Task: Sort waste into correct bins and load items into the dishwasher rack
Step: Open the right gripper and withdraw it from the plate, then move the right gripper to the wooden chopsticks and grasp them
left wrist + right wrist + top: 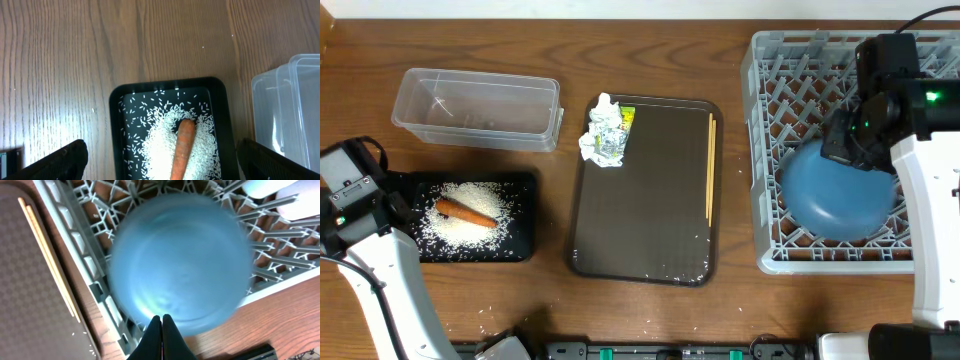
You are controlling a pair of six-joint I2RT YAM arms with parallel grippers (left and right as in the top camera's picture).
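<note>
Blue bowl (840, 195) at rack (757, 150) edge, right tool (162, 319) closed — at rim

- We see a wooden table (650, 60) filling nearly the whole overhead view, its top a warm mid-brown.
- We note its grain running side to side in that view, in long streaks; the left wrist view shows darker wavy bands in the wood.
- We find the light soft and even, with only faint, short shadows on the wood.
- Along the near edge we see a black strip (650, 351), too cropped for us to name.
- At the far left corner we catch a pale tan edge (324, 35) we cannot identify.
</note>
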